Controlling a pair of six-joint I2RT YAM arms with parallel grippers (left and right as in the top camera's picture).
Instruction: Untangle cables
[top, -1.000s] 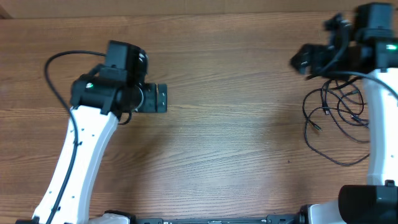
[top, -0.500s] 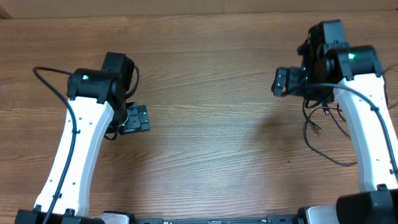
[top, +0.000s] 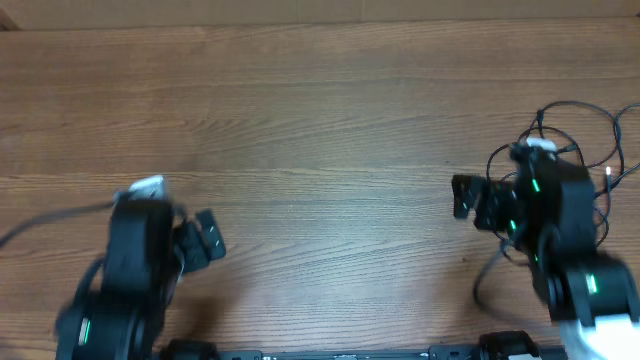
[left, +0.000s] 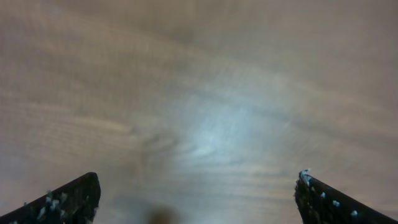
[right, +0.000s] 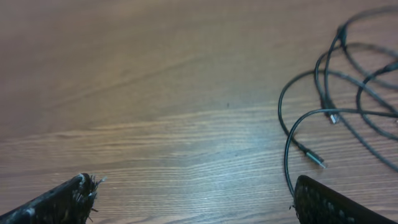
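I have both grippers spread wide with nothing held. The left gripper (top: 205, 240) sits over bare wooden table (top: 330, 120) at the near left. Its arm (top: 135, 270) is smeared by blur overhead, and the left wrist view is soft too, showing only the two fingertips (left: 81, 193) at the bottom corners. The right gripper (top: 465, 197) points left at the right side, apart from the cables (top: 578, 104), which lie in loose black loops at the far right. The right arm (top: 560, 220) covers much of them. In the right wrist view the cables (right: 334, 117) run off the right edge, so I cannot follow how the loops cross.
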